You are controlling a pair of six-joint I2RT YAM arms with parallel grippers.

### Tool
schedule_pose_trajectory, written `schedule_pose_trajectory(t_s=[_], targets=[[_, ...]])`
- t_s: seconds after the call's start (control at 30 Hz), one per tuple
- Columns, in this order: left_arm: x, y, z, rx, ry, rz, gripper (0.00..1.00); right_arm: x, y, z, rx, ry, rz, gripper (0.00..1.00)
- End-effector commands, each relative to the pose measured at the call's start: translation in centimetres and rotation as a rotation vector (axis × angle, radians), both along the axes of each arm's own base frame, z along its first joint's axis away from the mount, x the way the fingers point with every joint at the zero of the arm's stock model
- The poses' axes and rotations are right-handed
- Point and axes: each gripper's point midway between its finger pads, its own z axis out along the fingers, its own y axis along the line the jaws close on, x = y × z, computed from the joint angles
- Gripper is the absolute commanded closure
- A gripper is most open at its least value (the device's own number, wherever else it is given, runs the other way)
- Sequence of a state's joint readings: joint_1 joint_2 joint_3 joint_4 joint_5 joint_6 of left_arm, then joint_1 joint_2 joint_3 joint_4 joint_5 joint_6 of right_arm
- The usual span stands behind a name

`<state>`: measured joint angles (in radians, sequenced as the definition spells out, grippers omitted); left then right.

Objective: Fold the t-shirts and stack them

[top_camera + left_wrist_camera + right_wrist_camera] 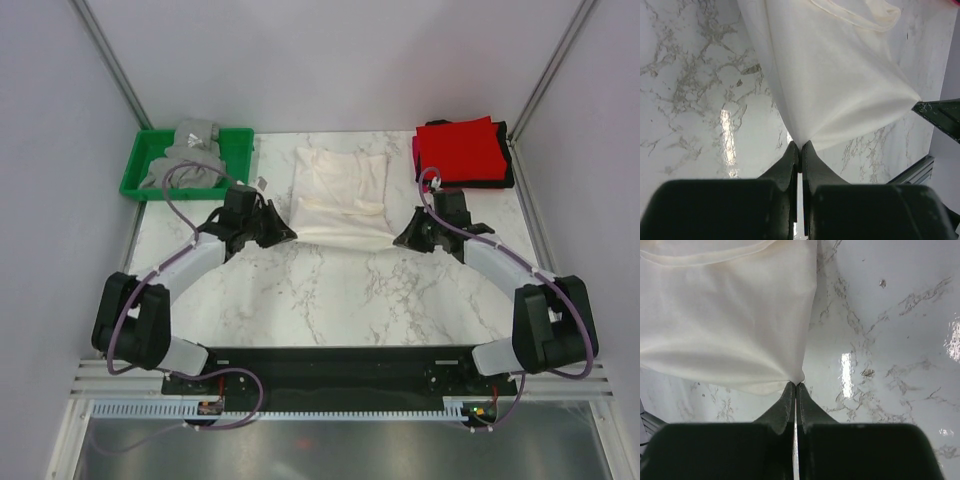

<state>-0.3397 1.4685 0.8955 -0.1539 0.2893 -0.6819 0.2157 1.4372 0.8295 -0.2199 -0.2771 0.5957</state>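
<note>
White t-shirt (340, 190) stretches between your left hand (289, 235) and right hand (401, 240), each clamped on 1 corner; carry both forward together, with the hem taut between them.

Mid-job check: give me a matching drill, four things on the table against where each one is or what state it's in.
Things:
1. white t-shirt
2. red t-shirt
3. grey t-shirt
4. left gripper

Places or states:
A. in the green tray, far left
B. shut on a near corner of cloth
C. far right, lying on a black t-shirt
D. middle of the table, near edge lifted

Pairs: 1-D, 2-C, 3-A, 4-B
</note>
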Motion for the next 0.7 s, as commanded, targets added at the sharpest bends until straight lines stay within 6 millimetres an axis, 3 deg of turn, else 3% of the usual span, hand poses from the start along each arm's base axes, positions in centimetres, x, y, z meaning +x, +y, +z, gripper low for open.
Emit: schedule_pose_trajectory(t_s=[0.0,0.03,0.1,0.13,0.27,0.43,0.53,0.67], targets=[[-3.0,0.8,-0.7,0.024,0.028,-0.013,0.98,-2.6,-0.8,0.0,-0.019,0.032,0.025,1.0],[-4.3,0.8,-1.4,0.017,0.059,-0.009,0.98,-3.5,-0.8,-0.5,-0.012,0.052,0.027,1.0],[-5.8,0.6,-0.5,-0.017,0.046,-0.016,0.98,-4.6,-0.8,0.2,0.006,0.04,0.03,1.0],[-7.0,0.7,-1.3,-0.027,0.076,-0.006,0.98,-5.7,-0.6,-0.2,0.022,0.062,0.035,1.0],[-11.2,0.6,-1.1,-0.073,0.104,-0.006,0.98,-8.7,-0.5,0.6,0.044,0.058,0.049,1.0],[-15.6,0.6,-1.7,-0.116,0.143,-0.003,0.98,-12.9,0.6,-0.1,0.083,0.11,0.087,1.0],[-16.9,0.7,-1.1,-0.135,0.149,-0.008,0.98,-13.7,1.0,0.9,0.095,0.095,0.091,1.0],[-15.8,1.1,1.6,-0.126,0.089,0.026,0.98,-12.4,1.6,3.7,0.112,0.055,0.097,1.0]])
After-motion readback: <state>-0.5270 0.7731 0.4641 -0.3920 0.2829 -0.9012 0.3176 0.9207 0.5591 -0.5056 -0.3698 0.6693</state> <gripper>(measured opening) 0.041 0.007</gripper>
